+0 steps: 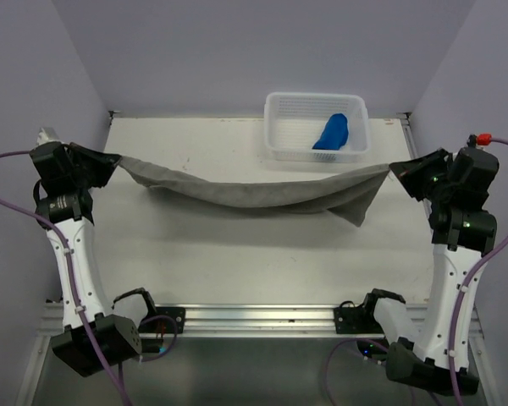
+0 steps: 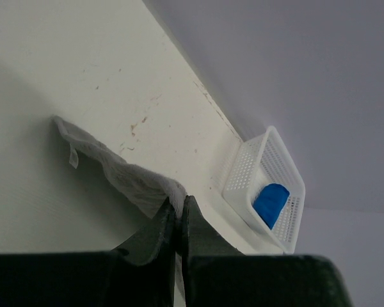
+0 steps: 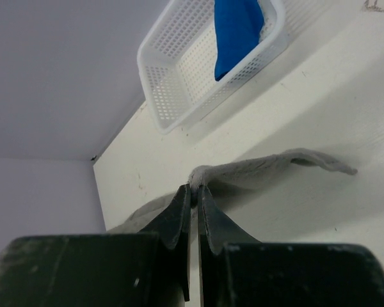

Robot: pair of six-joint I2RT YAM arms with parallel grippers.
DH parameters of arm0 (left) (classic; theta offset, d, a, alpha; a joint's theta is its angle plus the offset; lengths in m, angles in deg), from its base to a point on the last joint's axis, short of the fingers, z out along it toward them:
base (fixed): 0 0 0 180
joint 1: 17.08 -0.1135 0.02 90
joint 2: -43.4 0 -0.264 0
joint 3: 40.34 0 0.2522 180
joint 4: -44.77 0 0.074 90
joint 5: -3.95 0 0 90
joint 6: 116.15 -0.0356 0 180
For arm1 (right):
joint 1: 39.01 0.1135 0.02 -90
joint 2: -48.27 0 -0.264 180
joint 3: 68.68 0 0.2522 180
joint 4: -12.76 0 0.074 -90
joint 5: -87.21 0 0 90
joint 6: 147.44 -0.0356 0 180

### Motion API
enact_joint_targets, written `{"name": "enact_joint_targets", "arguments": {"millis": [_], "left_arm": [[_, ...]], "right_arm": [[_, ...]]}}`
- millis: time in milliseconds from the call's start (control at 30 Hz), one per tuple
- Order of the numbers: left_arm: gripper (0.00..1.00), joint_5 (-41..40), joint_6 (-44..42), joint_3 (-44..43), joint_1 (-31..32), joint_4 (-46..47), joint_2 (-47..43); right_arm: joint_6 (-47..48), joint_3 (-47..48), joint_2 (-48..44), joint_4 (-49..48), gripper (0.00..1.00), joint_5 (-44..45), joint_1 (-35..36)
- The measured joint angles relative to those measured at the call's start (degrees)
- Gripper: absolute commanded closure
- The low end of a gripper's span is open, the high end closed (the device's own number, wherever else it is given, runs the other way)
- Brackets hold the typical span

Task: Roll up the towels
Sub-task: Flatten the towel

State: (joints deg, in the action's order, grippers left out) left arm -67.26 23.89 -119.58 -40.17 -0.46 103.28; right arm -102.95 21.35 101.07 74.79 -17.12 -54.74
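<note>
Spreading step: grey towel (image 1: 254,194) stretched out.
Left claw (image 2: 178,206) and right claw (image 3: 193,192) each pinch a corner; next, probably lay it flat to roll.

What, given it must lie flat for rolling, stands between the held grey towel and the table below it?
Nothing visible does. The grey towel, stretched between the left gripper and right gripper, sags over bare table. The white basket holding the blue towel sits beyond it, at the far edge.
</note>
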Motion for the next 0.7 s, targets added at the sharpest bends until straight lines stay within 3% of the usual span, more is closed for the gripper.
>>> {"name": "enact_joint_targets", "arguments": {"millis": [367,700], "left_arm": [[1.0,-2.7,1.9,-6.2,-0.5,-4.9,-5.6],[1.0,-3.1,3.4,-8.1,-0.6,-3.4,0.5]], "right_arm": [[-0.2,7.7,-3.0,6.0,1.0,2.1,0.0],[0.2,6.0,1.0,3.9,1.0,3.8,0.0]]}}
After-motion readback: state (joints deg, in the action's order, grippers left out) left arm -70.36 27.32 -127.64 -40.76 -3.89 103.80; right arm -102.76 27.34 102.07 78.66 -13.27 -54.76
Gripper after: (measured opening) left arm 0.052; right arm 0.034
